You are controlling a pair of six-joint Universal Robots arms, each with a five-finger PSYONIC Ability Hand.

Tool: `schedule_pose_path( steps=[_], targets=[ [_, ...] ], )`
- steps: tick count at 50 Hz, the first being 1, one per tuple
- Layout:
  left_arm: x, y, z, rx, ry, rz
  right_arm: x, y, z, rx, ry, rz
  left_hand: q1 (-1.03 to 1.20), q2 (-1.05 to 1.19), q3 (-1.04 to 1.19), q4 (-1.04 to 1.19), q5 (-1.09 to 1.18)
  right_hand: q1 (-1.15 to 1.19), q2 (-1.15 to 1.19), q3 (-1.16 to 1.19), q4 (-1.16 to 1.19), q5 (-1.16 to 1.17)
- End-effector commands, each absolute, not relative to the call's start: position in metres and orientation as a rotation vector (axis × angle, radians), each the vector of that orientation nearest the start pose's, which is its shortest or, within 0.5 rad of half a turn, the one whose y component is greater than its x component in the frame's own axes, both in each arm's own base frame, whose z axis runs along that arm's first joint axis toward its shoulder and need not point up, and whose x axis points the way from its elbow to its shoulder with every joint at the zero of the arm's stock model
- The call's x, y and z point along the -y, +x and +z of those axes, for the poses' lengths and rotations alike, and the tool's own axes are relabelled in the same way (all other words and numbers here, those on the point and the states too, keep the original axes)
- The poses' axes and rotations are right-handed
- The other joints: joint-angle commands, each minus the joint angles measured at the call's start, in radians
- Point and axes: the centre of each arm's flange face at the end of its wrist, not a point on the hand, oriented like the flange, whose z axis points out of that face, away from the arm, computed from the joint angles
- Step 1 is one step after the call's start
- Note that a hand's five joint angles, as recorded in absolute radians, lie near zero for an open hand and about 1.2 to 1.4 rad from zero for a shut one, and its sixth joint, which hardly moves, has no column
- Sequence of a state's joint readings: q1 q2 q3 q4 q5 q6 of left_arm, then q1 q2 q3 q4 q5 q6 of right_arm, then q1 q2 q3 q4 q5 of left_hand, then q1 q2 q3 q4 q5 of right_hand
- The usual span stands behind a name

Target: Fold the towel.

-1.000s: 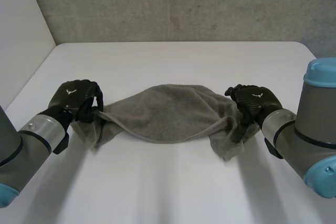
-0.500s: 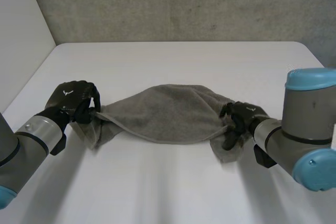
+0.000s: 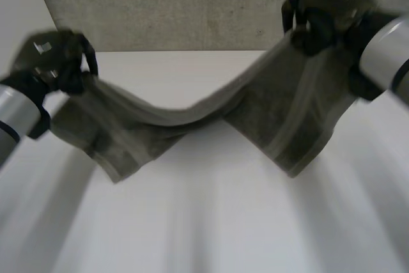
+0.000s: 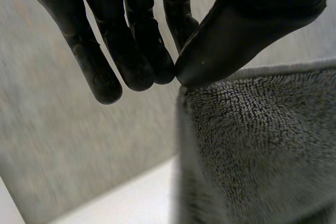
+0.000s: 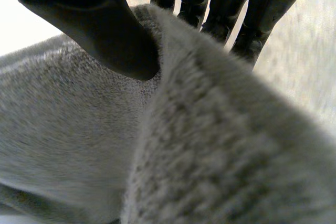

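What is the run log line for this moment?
left hand: pinching towel corner | right hand: pinching towel | towel: hangs between hands, sagging

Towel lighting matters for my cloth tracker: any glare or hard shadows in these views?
Head view: the towel, held between the left robot hand and the right robot hand, is evenly lit, no glare; the table is bright white, no hot spots. Left wrist view: faint sheen on the black fingers, towel matte. Right wrist view: towel matte, thumb dark against it.
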State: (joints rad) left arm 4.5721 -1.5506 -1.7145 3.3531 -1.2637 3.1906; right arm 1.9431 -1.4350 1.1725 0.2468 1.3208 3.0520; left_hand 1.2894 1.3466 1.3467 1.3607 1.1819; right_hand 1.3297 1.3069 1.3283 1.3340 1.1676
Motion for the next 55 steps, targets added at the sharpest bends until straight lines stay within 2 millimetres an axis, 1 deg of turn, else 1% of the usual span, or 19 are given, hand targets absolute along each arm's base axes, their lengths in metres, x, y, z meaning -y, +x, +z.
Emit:
schedule_pose_path(
  steps=[1, 5, 10, 12, 19, 24, 26, 27, 29, 33, 36, 39, 40, 41, 42, 43, 45, 50, 55],
  targets=[
    [0.262, -0.197, 0.359, -2.139, 0.543, -2.671, 0.239, 0.257, 0.387, -1.905, -1.087, -2.071, 0.107, 0.050, 0.050, 0.036, 0.040, 0.067, 0.089, 0.068, 0.062, 0.054],
    [0.264, -0.195, 0.361, -2.151, 0.528, -2.659, 0.244, 0.255, 0.367, -2.034, -1.268, -2.062, 0.107, 0.050, 0.050, 0.036, 0.040, 0.067, 0.089, 0.068, 0.062, 0.054],
    [0.285, -0.198, 0.325, -2.321, 0.537, -2.518, 0.265, 0.252, 0.326, -2.262, -1.404, -1.993, 0.107, 0.050, 0.050, 0.036, 0.040, 0.067, 0.089, 0.068, 0.062, 0.054],
    [0.308, -0.200, 0.289, -2.440, 0.554, -2.378, 0.271, 0.256, 0.319, -2.266, -1.413, -1.985, 0.107, 0.050, 0.050, 0.036, 0.040, 0.067, 0.089, 0.068, 0.062, 0.054],
    [0.355, -0.216, 0.258, -2.381, 0.678, -2.285, 0.313, 0.278, 0.318, -2.127, -1.320, -2.207, 0.107, 0.050, 0.050, 0.036, 0.040, 0.067, 0.089, 0.068, 0.062, 0.054],
    [0.392, -0.242, 0.293, -2.159, 0.625, -2.459, 0.343, 0.305, 0.341, -1.866, -1.196, -2.500, 0.107, 0.050, 0.050, 0.036, 0.040, 0.067, 0.089, 0.068, 0.062, 0.054],
    [0.407, -0.246, 0.344, -1.929, 0.514, -2.632, 0.358, 0.315, 0.378, -1.611, -1.035, -2.747, 0.107, 0.050, 0.050, 0.036, 0.040, 0.067, 0.089, 0.068, 0.062, 0.054],
    [0.407, -0.246, 0.344, -1.928, 0.514, -2.633, 0.358, 0.316, 0.403, -1.475, -0.925, -2.856, 0.107, 0.050, 0.050, 0.036, 0.040, 0.067, 0.089, 0.068, 0.062, 0.054],
    [0.403, -0.249, 0.403, -1.671, 0.445, -2.817, 0.357, 0.315, 0.423, -1.371, -0.829, -2.918, 0.107, 0.050, 0.050, 0.036, 0.040, 0.067, 0.089, 0.068, 0.062, 0.054],
    [0.393, -0.251, 0.436, -1.512, 0.408, -2.928, 0.356, 0.311, 0.433, -1.335, -0.740, -2.905, 0.107, 0.050, 0.050, 0.036, 0.040, 0.067, 0.089, 0.068, 0.062, 0.054],
    [0.376, -0.265, 0.441, -1.535, 0.438, -2.974, 0.354, 0.311, 0.414, -1.462, -0.777, -2.782, 0.107, 0.050, 0.050, 0.036, 0.040, 0.067, 0.089, 0.068, 0.062, 0.054],
    [0.365, -0.281, 0.410, -1.743, 0.491, -2.917, 0.347, 0.310, 0.374, -1.650, -0.891, -2.609, 0.107, 0.050, 0.050, 0.036, 0.040, 0.067, 0.089, 0.068, 0.062, 0.054],
    [0.362, -0.284, 0.384, -1.884, 0.523, -2.844, 0.343, 0.308, 0.356, -1.725, -0.930, -2.543, -0.207, -0.264, -0.264, -0.278, -0.274, 0.067, 0.089, 0.068, 0.062, 0.054],
    [0.362, -0.284, 0.384, -1.885, 0.524, -2.843, 0.343, 0.308, 0.356, -1.726, -0.931, -2.542, -0.210, -0.267, -0.267, -0.281, -0.277, 0.067, 0.089, 0.068, 0.062, 0.054],
    [0.359, -0.286, 0.359, -2.003, 0.555, -2.764, 0.338, 0.307, 0.336, -1.796, -0.968, -2.470, -0.617, -0.674, -0.674, -0.688, -0.684, 0.067, 0.089, 0.068, 0.062, 0.054],
    [0.359, -0.286, 0.358, -2.005, 0.556, -2.763, 0.333, 0.305, 0.317, -1.852, -1.003, -2.407, -0.621, -0.678, -0.678, -0.692, -0.688, 0.067, 0.089, 0.068, 0.062, 0.054],
    [0.351, -0.290, 0.305, -2.227, 0.622, -2.588, 0.329, 0.303, 0.297, -1.904, -1.042, -2.347, -0.858, -0.915, -0.915, -0.929, -0.925, 0.067, 0.089, 0.068, 0.062, 0.054],
    [0.338, -0.295, 0.241, -2.467, 0.672, -2.374, 0.317, 0.296, 0.257, -2.000, -1.088, -2.235, -0.961, -1.019, -1.019, -1.033, -1.028, 0.067, 0.089, 0.068, 0.062, 0.054],
    [0.323, -0.315, 0.204, -2.635, 0.701, -2.278, 0.305, 0.287, 0.236, -2.051, -1.096, -2.176, -0.964, -1.022, -1.022, -1.036, -1.031, 0.067, 0.089, 0.068, 0.062, 0.054]
  ],
)
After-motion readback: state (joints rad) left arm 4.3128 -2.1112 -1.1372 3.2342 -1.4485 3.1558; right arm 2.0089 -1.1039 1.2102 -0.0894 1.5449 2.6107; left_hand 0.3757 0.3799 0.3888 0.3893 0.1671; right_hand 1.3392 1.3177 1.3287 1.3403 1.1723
